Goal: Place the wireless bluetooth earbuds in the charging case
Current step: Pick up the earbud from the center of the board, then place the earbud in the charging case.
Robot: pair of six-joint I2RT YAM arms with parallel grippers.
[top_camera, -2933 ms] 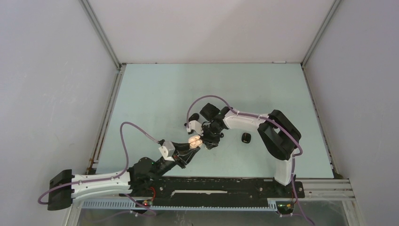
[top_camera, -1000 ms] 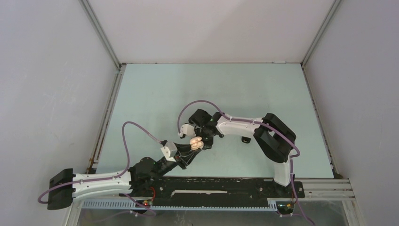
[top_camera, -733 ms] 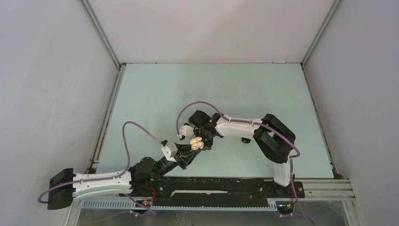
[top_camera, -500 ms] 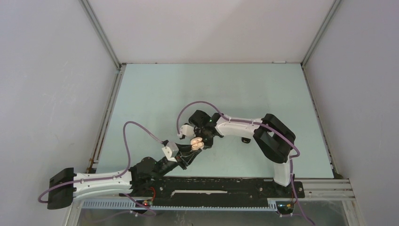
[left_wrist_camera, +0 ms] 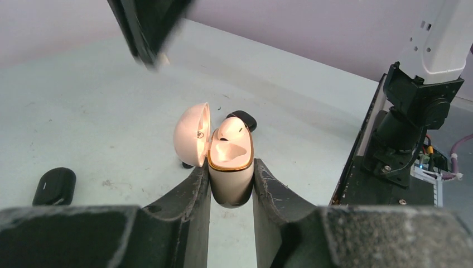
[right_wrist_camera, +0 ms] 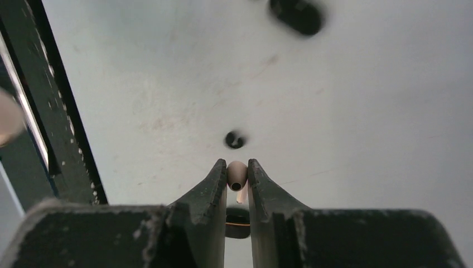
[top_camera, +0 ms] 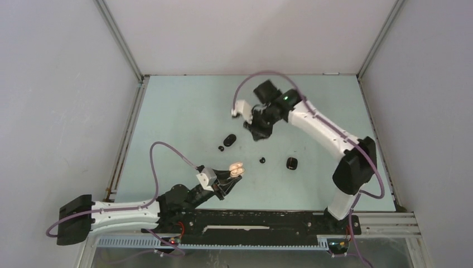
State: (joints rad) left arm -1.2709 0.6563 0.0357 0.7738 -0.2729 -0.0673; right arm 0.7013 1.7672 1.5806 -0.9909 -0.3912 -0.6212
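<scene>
Half a second ago the right pincer (top_camera: 256,132) was down at the worktop, below the charging case (top_camera: 237,168). It has since risen over the middle of the worktop (top_camera: 184,106), not far from the case, and a black case (top_camera: 228,139) now lies uncovered between them. The left pincer (left_wrist_camera: 231,167) stays clamped on the cream case's body, lid (left_wrist_camera: 192,134) hinged open. The right pincer's jaws stand almost together, pinching a whitish earbud (right_wrist_camera: 236,174) at their tips above the worktop, with a black earbud (right_wrist_camera: 235,139) lying just beyond. From above that held bud is hidden. Only the left wrist view shows a seated earbud (left_wrist_camera: 230,128) inside the case
</scene>
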